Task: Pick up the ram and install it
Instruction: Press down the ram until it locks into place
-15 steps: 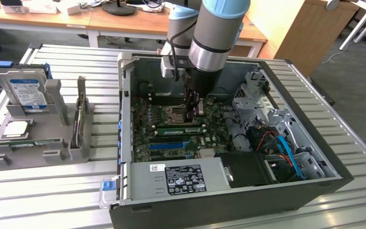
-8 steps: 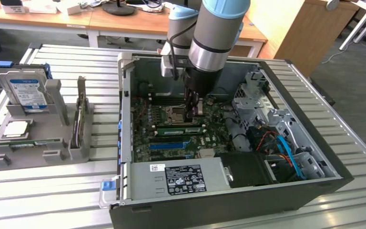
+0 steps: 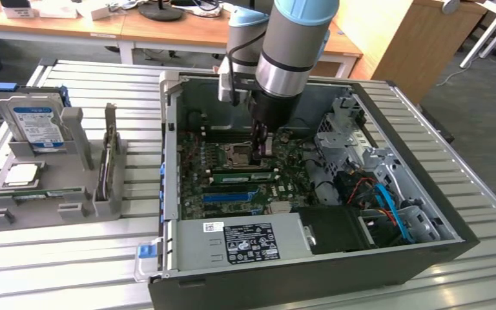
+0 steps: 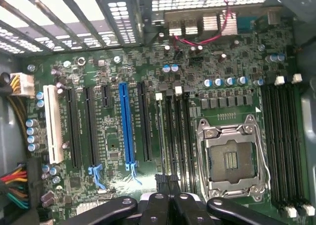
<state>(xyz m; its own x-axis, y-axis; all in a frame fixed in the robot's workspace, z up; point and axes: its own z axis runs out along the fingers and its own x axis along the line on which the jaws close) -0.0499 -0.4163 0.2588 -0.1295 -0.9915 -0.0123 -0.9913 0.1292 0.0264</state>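
- While the arm reaches down into the open computer case [image 3: 317, 258], the gripper [image 3: 263, 145] stands over the motherboard [image 4: 123, 62], just beside the empty processor socket [image 4: 232, 161].
- The gripper's fingers [image 4: 165, 195] are closed together over the memory slots [image 4: 173, 131]; a thin edge runs along one slot from the fingertips, probably the ram [image 4: 162, 151], though whether the fingers grip it cannot be told.
- In the exterior view, a green stick [image 3: 246, 175] lies across the board just in front of the gripper.
- A grey holder [image 3: 50, 213] sits on the slatted table [image 3: 75, 271], at the exterior view's left of the case.
- The holder carries a hard drive [image 3: 34, 123] standing upright, a square silver processor [image 3: 20, 174] lying flat, a second green memory stick [image 3: 50, 192] lying flat, and a board [image 3: 108, 158] standing on edge.
- A blue slot [image 4: 127, 124] and a white slot [image 4: 53, 124] lie on the motherboard, well apart from the socket.
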